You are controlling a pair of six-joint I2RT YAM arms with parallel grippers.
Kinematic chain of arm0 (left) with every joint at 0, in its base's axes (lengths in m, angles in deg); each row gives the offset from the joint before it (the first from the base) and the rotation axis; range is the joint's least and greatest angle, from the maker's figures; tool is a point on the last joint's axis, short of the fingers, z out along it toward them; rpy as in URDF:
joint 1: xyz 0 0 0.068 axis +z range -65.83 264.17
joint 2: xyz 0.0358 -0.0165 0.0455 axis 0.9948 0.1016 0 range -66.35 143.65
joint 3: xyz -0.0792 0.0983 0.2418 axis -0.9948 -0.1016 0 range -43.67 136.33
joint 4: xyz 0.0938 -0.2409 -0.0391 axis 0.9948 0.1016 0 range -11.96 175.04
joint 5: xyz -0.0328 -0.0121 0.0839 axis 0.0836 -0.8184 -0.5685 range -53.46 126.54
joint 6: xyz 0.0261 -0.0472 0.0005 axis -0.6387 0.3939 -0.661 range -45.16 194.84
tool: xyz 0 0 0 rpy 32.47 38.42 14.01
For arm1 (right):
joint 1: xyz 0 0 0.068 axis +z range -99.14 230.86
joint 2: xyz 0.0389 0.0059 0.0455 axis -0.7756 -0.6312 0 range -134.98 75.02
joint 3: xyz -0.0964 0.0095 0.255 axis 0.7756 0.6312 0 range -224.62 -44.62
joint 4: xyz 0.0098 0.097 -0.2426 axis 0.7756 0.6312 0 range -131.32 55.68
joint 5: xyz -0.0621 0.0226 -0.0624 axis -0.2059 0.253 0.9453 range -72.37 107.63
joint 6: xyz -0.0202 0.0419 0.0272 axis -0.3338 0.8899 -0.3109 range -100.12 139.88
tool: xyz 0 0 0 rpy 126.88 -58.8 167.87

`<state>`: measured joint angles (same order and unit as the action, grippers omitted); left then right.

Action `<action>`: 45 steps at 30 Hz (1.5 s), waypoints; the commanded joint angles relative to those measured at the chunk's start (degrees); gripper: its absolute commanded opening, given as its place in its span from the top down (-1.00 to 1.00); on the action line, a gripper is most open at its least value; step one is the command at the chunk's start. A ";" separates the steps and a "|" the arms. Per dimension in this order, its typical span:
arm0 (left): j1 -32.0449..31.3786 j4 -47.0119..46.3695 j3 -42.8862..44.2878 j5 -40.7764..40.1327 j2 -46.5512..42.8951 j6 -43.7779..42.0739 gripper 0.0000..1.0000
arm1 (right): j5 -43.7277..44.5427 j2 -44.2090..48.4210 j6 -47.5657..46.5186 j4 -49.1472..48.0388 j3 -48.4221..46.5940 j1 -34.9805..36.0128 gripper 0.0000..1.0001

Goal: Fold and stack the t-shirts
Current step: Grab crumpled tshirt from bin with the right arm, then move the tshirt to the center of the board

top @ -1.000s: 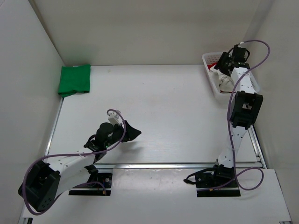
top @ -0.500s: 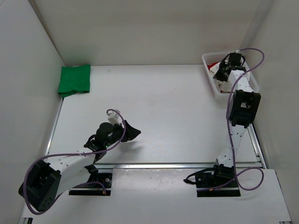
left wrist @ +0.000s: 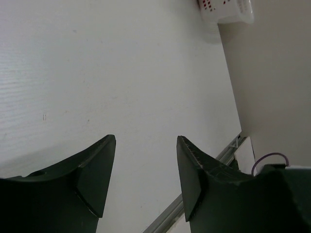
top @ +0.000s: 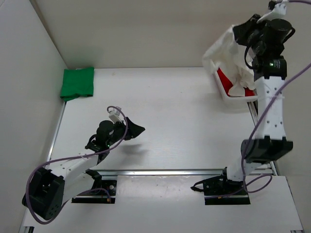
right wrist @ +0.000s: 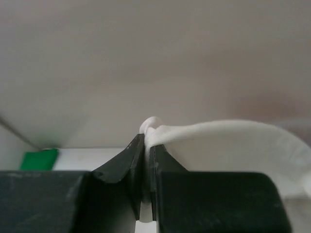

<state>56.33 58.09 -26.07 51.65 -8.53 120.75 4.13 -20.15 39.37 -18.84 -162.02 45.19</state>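
The folded green t-shirt (top: 77,82) lies at the far left corner of the table; it also shows as a small green patch (right wrist: 39,159) in the right wrist view. My right gripper (top: 241,30) (right wrist: 147,138) is raised high over the basket, shut on a bunched edge of the off-white t-shirt (top: 222,51) (right wrist: 228,141). That cloth hangs from the jaws down into the basket. The red t-shirt (top: 224,77) lies inside the basket, partly uncovered. My left gripper (top: 137,130) (left wrist: 146,141) hovers open over bare table at the near left, nothing between its fingers.
The white mesh basket (top: 236,97) (left wrist: 226,10) stands at the far right edge of the table. Walls close in the left, back and right sides. A metal rail (top: 184,171) runs along the near edge by the arm bases.
My right gripper shut on the off-white t-shirt in the basket and rose high, pulling the cloth up and uncovering the red one. The left gripper shifted slightly, staying open.
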 commanded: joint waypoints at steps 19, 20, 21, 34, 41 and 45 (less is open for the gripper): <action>17.46 6.41 3.67 4.31 -9.57 0.15 -0.27 | -30.97 9.84 17.07 -28.62 17.25 11.56 1.00; 17.38 6.76 3.58 3.44 -9.48 -0.38 -0.28 | -32.11 7.92 17.16 -30.81 22.08 11.73 1.00; 17.72 7.28 3.66 3.26 -9.48 -0.82 -0.27 | -32.47 5.81 17.69 -33.09 24.04 11.48 1.00; 4.46 9.22 6.29 -5.96 -3.52 -6.00 -0.28 | -24.20 -24.55 5.22 -2.09 -11.62 17.45 -0.03; 1.21 4.66 14.03 -13.25 11.86 -6.01 -0.26 | -15.70 -10.75 -3.22 6.54 3.15 17.89 0.81; 3.65 1.59 21.49 -12.84 25.63 -2.33 -0.19 | -16.38 7.15 4.58 -13.55 38.39 19.64 0.98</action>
<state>58.41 63.45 -9.24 41.01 11.14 116.27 -13.77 -19.87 41.05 -22.79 -142.42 63.44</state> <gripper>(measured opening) 0.601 0.011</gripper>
